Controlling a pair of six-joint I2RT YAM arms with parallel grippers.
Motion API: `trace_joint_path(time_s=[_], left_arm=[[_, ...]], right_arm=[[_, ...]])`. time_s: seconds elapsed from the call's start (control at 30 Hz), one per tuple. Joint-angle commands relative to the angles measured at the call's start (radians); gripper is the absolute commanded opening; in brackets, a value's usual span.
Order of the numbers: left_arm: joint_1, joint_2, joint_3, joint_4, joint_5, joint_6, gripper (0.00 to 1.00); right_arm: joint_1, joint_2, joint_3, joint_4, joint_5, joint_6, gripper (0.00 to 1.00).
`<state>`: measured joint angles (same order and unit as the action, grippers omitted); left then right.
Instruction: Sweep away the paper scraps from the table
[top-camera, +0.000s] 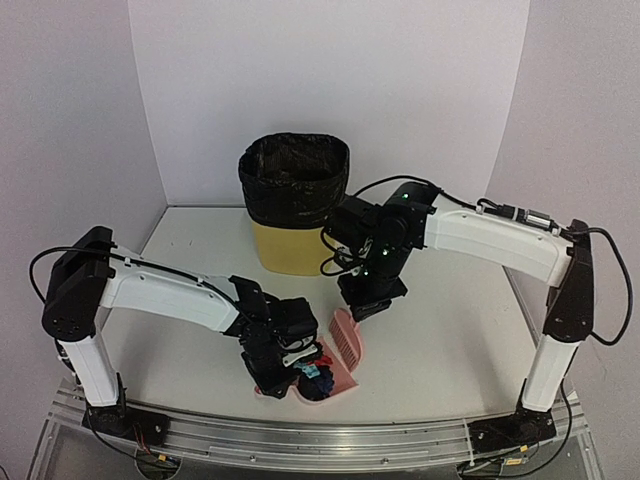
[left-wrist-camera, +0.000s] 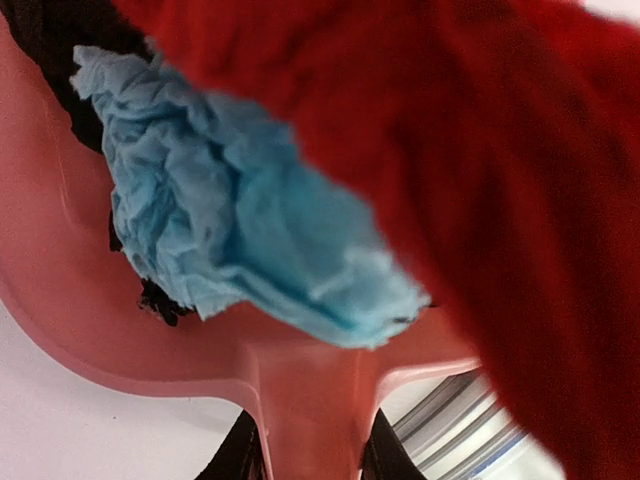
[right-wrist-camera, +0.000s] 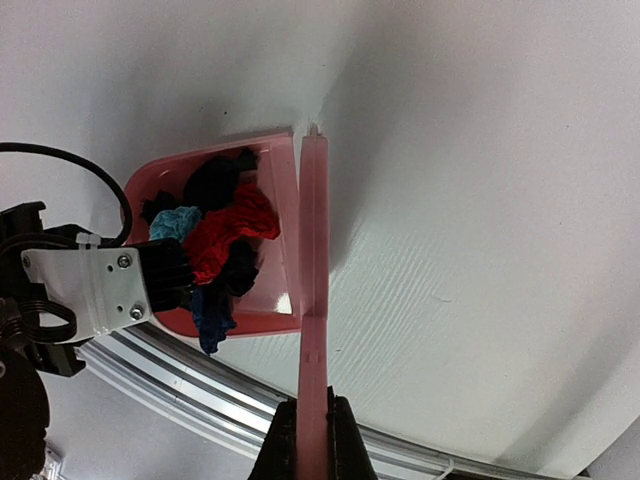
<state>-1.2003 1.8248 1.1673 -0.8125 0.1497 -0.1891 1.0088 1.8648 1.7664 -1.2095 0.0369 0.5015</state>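
The paper scraps (top-camera: 314, 378) lie heaped in a pink dustpan (top-camera: 343, 386) at the table's (top-camera: 450, 340) front edge. Up close, a teal wad (left-wrist-camera: 240, 230), a red wad (left-wrist-camera: 480, 150) and a dark wad (left-wrist-camera: 50, 40) fill the left wrist view. My left gripper (top-camera: 275, 375) (left-wrist-camera: 310, 450) is shut on the dustpan's handle (left-wrist-camera: 310, 400). My right gripper (top-camera: 365, 305) (right-wrist-camera: 312, 440) is shut on a pink brush (top-camera: 350, 338) (right-wrist-camera: 313, 250), which stands against the dustpan's open side (right-wrist-camera: 285, 230). Red (right-wrist-camera: 230, 230), teal (right-wrist-camera: 175, 222) and navy (right-wrist-camera: 212, 310) wads show in the pan there.
A yellow bin with a black liner (top-camera: 293, 200) stands at the back centre, just left of the right arm. The metal rail (top-camera: 320, 435) (right-wrist-camera: 200, 390) runs along the front edge right below the dustpan. White walls close the back and sides.
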Motion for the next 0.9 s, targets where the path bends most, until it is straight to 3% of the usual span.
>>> trace_joint_path(time_s=[0.0, 0.5, 0.87], left_arm=[[-0.012, -0.065, -0.021, 0.075, -0.029, -0.013, 0.0], [-0.016, -0.137, -0.038, 0.184, -0.119, -0.032, 0.0], [-0.016, -0.151, 0.116, 0.064, -0.174, -0.101, 0.0]], right_arm=[[0.002, -0.057, 0.02, -0.047, 0.111, -0.022, 0.0], [0.001, -0.173, 0.001, -0.06, 0.318, -0.012, 0.0], [-0.06, -0.345, -0.117, -0.06, 0.479, 0.01, 0.0]])
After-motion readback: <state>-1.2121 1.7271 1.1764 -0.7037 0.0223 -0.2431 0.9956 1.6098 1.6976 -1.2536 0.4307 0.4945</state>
